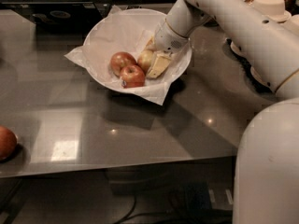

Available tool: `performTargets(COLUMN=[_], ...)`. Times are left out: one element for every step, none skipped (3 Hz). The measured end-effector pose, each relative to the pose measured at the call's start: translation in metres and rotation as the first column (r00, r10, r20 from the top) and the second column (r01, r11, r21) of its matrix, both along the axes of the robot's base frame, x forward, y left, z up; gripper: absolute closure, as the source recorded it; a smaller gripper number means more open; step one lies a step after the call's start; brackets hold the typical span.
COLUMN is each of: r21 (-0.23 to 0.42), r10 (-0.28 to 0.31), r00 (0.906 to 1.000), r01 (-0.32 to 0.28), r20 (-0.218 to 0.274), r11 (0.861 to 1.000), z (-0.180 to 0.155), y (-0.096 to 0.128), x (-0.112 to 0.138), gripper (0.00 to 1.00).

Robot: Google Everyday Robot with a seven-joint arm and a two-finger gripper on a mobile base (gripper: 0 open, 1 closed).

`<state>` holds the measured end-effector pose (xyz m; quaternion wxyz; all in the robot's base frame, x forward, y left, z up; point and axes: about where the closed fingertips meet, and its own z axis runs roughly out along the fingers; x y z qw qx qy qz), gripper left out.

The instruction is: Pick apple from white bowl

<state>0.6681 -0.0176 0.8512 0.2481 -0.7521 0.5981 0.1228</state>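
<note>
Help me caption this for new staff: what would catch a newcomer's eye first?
The big white arm reaching in from the upper right, its gripper down in the white bowl at the pale apple. Two red apples lie beside it in the bowl, and a lone reddish fruit sits at the table's left edge.

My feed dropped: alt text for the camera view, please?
The robot's gripper reaches into the wide paper-lined white bowl, at the pale yellow-green apple, beside two darker red apples. An orange-red fruit lies apart at the grey table's left edge.
</note>
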Motion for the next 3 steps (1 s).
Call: performTargets(r21=[0.0,0.0,0.054], r10=[0.0,0.0,-0.014], r00=[1.0,1.0,0.9999], r01=[0.0,0.0,0.014], r20=[0.0,0.0,0.004], r11=[1.0,1.0,0.998], z=[0.0,0.0,0.01], y=[0.0,0.0,-0.003], x=[0.0,0.0,-0.007], gripper=[0.79,0.99,1.0])
